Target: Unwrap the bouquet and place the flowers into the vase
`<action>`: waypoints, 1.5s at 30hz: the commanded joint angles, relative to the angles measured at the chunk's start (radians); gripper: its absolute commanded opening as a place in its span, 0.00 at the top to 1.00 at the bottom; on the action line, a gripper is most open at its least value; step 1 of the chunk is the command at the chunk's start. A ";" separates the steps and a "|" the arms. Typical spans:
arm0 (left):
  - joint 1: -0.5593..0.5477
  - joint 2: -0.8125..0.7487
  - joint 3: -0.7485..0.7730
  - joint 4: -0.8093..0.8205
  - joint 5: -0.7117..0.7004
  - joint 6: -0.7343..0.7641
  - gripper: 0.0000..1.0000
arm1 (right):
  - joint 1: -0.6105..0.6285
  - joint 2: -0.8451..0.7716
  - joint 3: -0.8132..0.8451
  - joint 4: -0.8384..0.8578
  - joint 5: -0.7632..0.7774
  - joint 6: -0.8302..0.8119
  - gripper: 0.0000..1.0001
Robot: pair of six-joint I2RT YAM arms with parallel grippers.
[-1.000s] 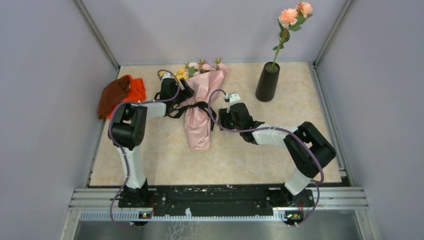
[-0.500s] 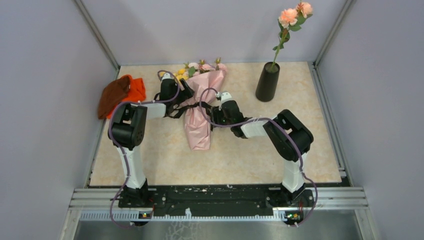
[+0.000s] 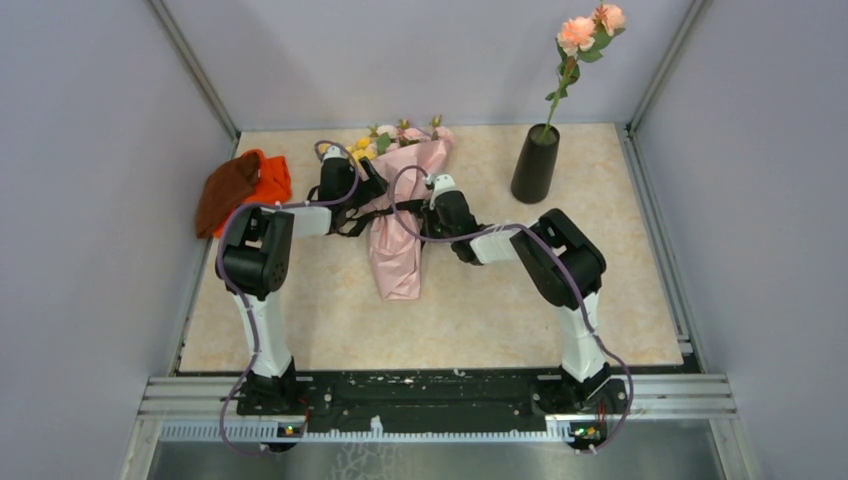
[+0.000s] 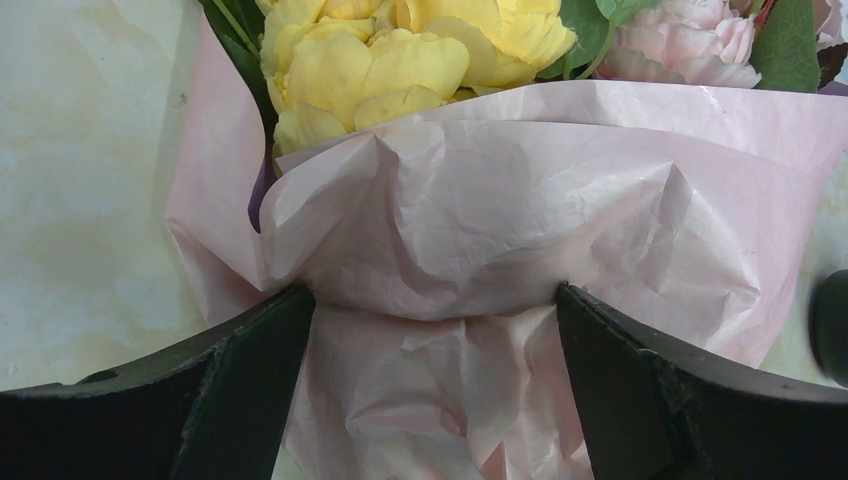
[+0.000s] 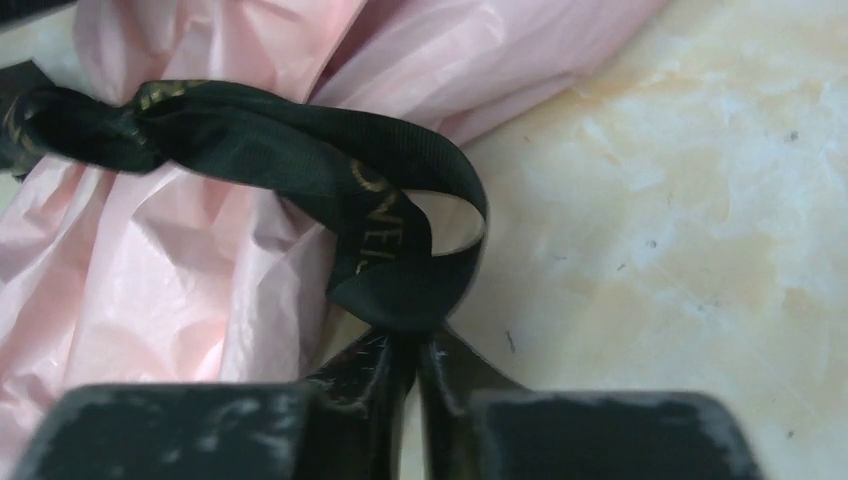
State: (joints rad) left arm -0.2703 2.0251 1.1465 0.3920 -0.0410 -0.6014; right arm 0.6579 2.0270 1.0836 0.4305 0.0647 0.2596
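While the black ribbon [image 5: 300, 150] is knotted round the bouquet [image 3: 398, 255], unwrapping counts as barely begun. Item: bouquet, lying on the table [image 3: 480, 310] mid-back, between the arms, blooms toward the far wall. Item: right gripper [image 5: 415, 370], fingers pressed together on a loop of the ribbon. Item: left gripper [image 4: 432, 300], jaws wide apart, astride the pink paper [image 4: 480, 200] below the yellow flowers [image 4: 400, 50]. Item: vase [image 3: 535, 165], upright at right rear, well apart from the bouquet, holding one peach-bloomed stem [image 3: 580, 35]. Outstanding, by judgement: knot, paper, transfer of the remaining flowers
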 commanded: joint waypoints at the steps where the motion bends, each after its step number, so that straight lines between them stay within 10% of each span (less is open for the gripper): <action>1: 0.005 -0.006 -0.025 -0.043 0.015 0.003 0.01 | -0.018 0.021 0.021 0.001 0.006 0.008 1.00; 45: 0.014 0.011 -0.013 -0.062 0.032 -0.034 0.01 | -0.505 -1.183 -0.379 -0.590 0.282 0.194 1.00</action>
State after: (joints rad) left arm -0.2615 2.0251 1.1469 0.3920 -0.0242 -0.6296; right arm 0.1715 0.8928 0.6945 -0.1368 0.2935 0.4492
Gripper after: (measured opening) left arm 0.989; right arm 0.006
